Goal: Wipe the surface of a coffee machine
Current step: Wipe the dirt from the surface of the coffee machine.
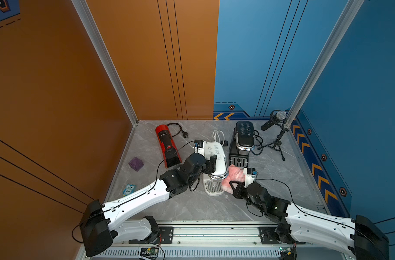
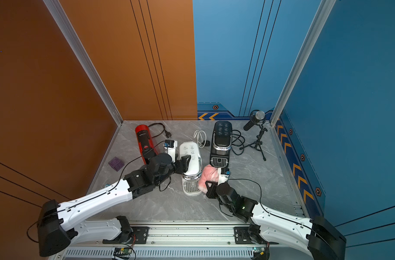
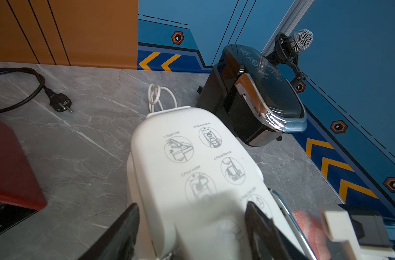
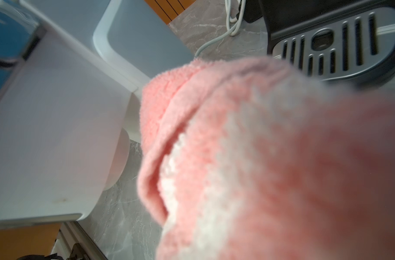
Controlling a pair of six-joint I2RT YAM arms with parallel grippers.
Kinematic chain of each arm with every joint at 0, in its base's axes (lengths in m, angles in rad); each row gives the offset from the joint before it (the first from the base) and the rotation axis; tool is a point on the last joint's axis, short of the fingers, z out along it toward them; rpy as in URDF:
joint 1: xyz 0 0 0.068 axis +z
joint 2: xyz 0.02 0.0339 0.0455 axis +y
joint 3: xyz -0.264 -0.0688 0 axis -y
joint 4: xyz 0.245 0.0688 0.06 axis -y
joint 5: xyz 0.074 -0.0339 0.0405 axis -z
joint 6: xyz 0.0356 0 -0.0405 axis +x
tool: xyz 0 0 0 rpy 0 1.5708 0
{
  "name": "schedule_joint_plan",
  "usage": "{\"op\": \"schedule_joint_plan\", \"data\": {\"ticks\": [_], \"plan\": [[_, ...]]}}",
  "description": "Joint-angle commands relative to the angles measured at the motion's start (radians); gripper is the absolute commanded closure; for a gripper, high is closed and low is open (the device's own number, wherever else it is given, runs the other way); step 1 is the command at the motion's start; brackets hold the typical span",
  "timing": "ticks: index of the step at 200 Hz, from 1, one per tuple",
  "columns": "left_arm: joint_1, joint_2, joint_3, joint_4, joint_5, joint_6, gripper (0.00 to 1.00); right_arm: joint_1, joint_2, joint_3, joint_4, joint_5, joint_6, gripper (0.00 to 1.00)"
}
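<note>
White coffee machine (image 1: 215,157), the body to be wiped, stands upright near the middle of the bench (image 1: 192,209). Its long axis runs from the near edge toward the far edge, with the drip tray (image 1: 212,188) at the near end, the coiled white cord (image 1: 218,135) behind it at the far end, and the printed lid uppermost. Black coffee machine (image 1: 242,139), roughly parallel, stands just beside it toward the right edge, leaving a narrow lane between the two. Left pincer (image 3: 192,229), on the arm extending from the near-left corner, straddles the near end of the white head, jaws wide apart with one finger (image 3: 124,234) at each side. Judged from the left wrist view, it is clamped on the head to steady the machine. Right pincer (image 1: 233,185), closed on a bunched pink-and-white cloth (image 1: 236,175), sits at the near end of the lane, so the white machine lies toward the left edge from it. The cloth is just beside the right flank of the white head in both top views, but the right wrist view is too filled with blurred pile to confirm contact. Judgement: the right arm is nearer the exposed flank. The stroke would best follow the long axis, from the near edge toward the far edge. Alternatively it could rise onto the lid, where a finger of the left pincer covers the near portion.
</note>
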Motion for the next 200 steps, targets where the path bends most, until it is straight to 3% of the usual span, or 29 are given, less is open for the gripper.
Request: {"op": "schedule_joint_plan", "data": {"ticks": [1, 54, 118, 154, 200], "plan": [[0.009, 0.052, -0.075, -0.278, 0.006, 0.024, 0.26, -0.010, 0.036, -0.013, 0.235, -0.133, 0.010, 1.00], [0.009, 0.049, -0.080, -0.270, 0.008, 0.016, 0.26, 0.007, 0.215, 0.011, 0.474, -0.285, 0.024, 1.00], [0.009, 0.062, -0.082, -0.261, 0.020, 0.012, 0.26, 0.118, 0.337, 0.033, 0.660, -0.271, 0.006, 1.00], [0.009, 0.050, -0.084, -0.260, 0.019, 0.015, 0.26, 0.098, 0.249, -0.015, 0.582, -0.196, -0.023, 1.00], [0.008, 0.034, -0.097, -0.260, 0.021, 0.012, 0.26, -0.079, 0.004, -0.072, 0.346, -0.191, -0.057, 1.00]]}}
